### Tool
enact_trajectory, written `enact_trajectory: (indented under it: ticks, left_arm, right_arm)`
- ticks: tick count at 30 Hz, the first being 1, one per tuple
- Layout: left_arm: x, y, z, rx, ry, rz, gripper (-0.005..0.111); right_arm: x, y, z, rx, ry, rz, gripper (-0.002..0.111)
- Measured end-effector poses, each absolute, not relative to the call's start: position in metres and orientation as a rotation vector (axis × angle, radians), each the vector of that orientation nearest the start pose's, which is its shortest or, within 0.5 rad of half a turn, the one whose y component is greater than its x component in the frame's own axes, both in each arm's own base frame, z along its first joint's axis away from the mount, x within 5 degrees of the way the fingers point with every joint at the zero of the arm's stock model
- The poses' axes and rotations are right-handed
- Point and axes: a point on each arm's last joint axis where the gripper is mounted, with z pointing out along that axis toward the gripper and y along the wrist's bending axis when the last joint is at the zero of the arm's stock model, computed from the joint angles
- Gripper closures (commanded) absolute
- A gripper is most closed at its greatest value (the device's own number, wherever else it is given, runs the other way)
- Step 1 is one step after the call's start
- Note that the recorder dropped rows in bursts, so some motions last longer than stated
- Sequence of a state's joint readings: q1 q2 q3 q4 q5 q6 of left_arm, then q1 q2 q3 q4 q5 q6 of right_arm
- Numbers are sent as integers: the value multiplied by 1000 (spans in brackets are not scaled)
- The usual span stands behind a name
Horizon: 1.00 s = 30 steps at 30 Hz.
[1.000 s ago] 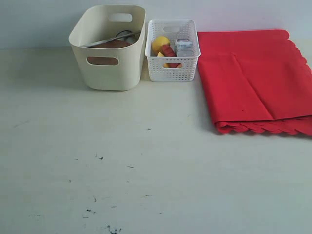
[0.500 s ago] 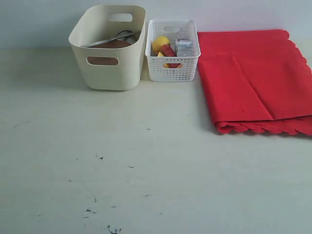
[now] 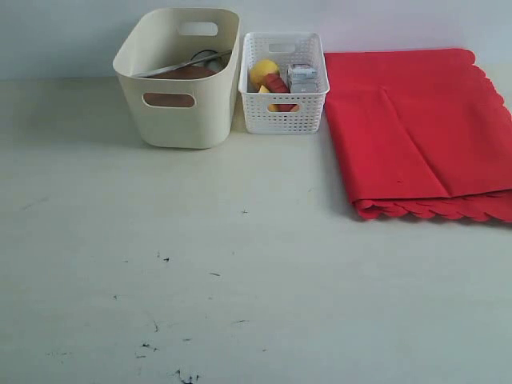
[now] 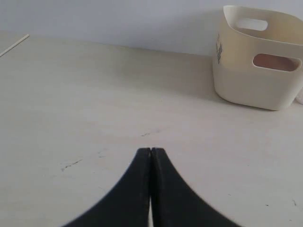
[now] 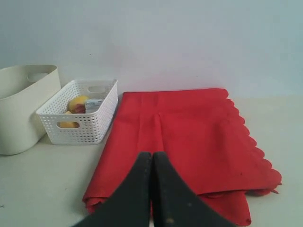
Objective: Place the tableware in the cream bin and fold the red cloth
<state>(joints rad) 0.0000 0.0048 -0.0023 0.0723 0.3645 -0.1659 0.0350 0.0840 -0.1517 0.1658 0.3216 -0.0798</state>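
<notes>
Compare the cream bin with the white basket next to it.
The cream bin is larger and taller than the white basket. The bin's walls are smooth and solid; the basket's are lattice. The bin holds tableware, the basket food. Both stand upright, with handle cut-outs.

Closed right gripper (image 5: 151, 154) above folded red cloth (image 5: 189, 137); white basket (image 5: 80, 118) beside it.

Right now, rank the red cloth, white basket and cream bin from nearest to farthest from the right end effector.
1. Red cloth, ahead of the right end effector.
2. White basket, beside the cloth.
3. Cream bin, beyond the basket.
</notes>
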Motion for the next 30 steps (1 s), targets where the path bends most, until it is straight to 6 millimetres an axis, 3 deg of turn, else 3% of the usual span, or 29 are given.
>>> enact_trajectory:
  ticks: [9,30]
  left_arm:
    - [53,2,181,-109,1847,-45,107]
    - [53,2,181,-109,1847,-45,107]
  right_arm:
    - [55,6,205,-1,1762,121,108]
    - [56,4,197,-40,1764,43,108]
